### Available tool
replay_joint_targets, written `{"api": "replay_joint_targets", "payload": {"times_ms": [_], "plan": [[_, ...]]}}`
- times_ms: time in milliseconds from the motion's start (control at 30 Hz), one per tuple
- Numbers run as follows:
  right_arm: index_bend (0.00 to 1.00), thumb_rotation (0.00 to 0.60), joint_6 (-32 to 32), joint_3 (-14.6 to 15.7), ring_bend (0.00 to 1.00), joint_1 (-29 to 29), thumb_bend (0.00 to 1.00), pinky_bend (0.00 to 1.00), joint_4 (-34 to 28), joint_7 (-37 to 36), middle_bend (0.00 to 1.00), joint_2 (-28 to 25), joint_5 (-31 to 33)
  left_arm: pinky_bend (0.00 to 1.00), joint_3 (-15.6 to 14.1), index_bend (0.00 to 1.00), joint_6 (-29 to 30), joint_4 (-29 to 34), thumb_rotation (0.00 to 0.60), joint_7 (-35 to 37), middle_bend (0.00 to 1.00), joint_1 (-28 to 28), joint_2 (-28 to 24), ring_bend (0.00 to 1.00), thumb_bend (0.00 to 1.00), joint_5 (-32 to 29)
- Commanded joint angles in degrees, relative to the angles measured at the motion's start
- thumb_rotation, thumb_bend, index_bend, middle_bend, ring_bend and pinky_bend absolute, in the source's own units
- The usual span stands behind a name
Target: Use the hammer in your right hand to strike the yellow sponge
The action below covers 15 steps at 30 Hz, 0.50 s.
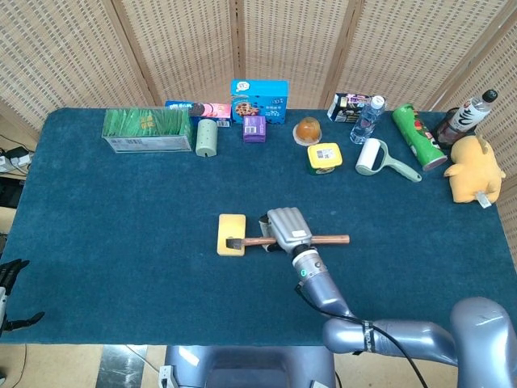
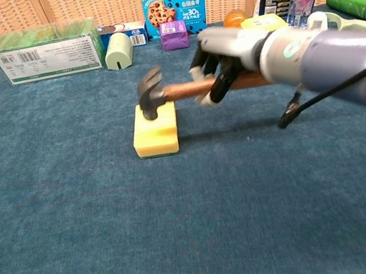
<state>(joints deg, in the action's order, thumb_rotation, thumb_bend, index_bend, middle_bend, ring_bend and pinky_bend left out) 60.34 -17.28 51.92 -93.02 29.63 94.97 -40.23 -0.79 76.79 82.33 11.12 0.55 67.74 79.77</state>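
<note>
Yellow sponge (image 2: 155, 131) is lying flat mid-table on the blue cloth. Hammer (image 2: 163, 94), dark metal head and brown wooden handle, is sitting roughly level, head pointing down over the sponge's far top edge; contact unclear.

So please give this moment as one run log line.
right robot hand: grips hammer | hammer head: just above yellow sponge | left robot hand: idle
</note>
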Motion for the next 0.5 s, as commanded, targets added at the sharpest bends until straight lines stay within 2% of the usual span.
{"api": "replay_joint_targets", "payload": {"times_ms": [33, 333, 500], "plan": [[0.94, 0.600, 0.2, 0.4, 1.00, -2.0, 0.43, 1.00, -1.0, -1.9, 1.00, -2.4, -0.5, 0.00, -0.1, 0.11, 0.0, 0.1, 0.600, -0.1, 0.07, 0.0, 0.0, 0.00, 0.14, 0.1], [0.93, 0.600, -2.4, 4.1, 1.00, -6.6, 0.42, 1.00, 5.4, -10.1, 1.00, -4.3, -6.2, 0.00, -0.4, 0.11, 0.1, 1.5, 0.600, -1.7, 0.07, -0.1, 0.0, 0.00, 0.14, 0.4], [0.91, 0.600, -4.0, 5.9, 1.00, -7.7, 0.42, 0.94, 11.5, -12.3, 1.00, -3.8, -9.2, 0.00, -0.4, 0.11, 0.0, 2.4, 0.600, -2.9, 0.07, -0.3, -0.1, 0.00, 0.14, 0.3]]}}
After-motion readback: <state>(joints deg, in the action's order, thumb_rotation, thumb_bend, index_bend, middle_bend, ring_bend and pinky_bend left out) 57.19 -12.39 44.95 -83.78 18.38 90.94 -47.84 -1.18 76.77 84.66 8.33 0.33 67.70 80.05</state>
